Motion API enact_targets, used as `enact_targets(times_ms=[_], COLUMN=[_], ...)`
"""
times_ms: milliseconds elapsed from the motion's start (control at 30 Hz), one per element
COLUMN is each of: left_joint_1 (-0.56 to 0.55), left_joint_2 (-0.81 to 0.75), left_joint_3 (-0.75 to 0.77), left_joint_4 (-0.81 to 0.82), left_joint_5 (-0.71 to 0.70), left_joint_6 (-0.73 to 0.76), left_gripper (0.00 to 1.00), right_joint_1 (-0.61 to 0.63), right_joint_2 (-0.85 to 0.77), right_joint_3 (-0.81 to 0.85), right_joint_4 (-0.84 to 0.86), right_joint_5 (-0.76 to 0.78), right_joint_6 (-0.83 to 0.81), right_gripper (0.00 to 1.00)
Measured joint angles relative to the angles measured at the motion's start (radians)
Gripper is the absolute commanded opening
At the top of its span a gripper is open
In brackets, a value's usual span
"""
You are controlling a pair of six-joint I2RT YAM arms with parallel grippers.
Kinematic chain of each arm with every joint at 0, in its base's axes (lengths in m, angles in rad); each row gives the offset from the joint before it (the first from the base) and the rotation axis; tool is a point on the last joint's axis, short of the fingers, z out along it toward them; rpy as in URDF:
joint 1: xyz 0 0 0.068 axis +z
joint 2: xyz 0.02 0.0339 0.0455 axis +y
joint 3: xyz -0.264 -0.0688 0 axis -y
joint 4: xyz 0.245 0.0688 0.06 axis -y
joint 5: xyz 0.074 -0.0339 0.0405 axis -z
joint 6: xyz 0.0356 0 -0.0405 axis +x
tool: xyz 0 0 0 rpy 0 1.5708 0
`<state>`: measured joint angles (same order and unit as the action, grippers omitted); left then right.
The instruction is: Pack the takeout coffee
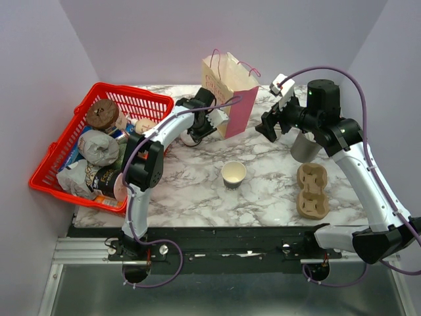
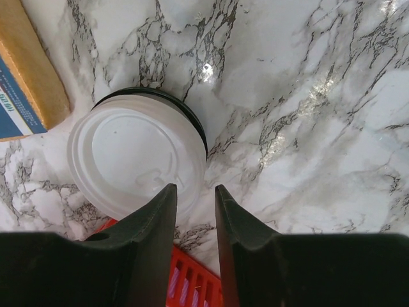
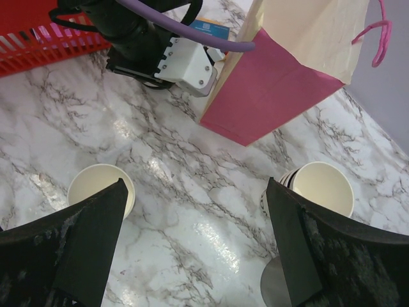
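Jaws of left gripper (image 2: 195, 188) slightly parted, empty, one white lid (image 2: 137, 160) at ten o'clock. Right gripper (image 3: 195, 192) spread wide, empty; one coffee cup (image 3: 101, 185) at nine, one cup stack (image 3: 323, 185) at three.

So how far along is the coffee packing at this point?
Nothing looks done: the takeout coffee cup stands unlidded on the table, outside the paper bag. In hand: the left gripper, jaws apart, hovers at a white lid; the right gripper is open, empty. Left: lid the cup, bag it.
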<state>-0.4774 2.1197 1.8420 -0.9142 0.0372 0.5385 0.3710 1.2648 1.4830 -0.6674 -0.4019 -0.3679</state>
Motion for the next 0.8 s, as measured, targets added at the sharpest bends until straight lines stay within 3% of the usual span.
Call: enact_targets(times_ms=[800], left_joint_1=[0.011], left_joint_2=[0.045], left_joint_3=[0.002], left_joint_4=[0.011], left_joint_5=[-0.003], left_joint_6=[-0.001], left_gripper=[0.22], right_joint_1=[0.0], right_joint_2=[0.0], right_joint_3=[0.0], right_joint_4=[0.0], right_joint_5=[0.0], right_joint_6=[0.0], right_gripper=[0.98])
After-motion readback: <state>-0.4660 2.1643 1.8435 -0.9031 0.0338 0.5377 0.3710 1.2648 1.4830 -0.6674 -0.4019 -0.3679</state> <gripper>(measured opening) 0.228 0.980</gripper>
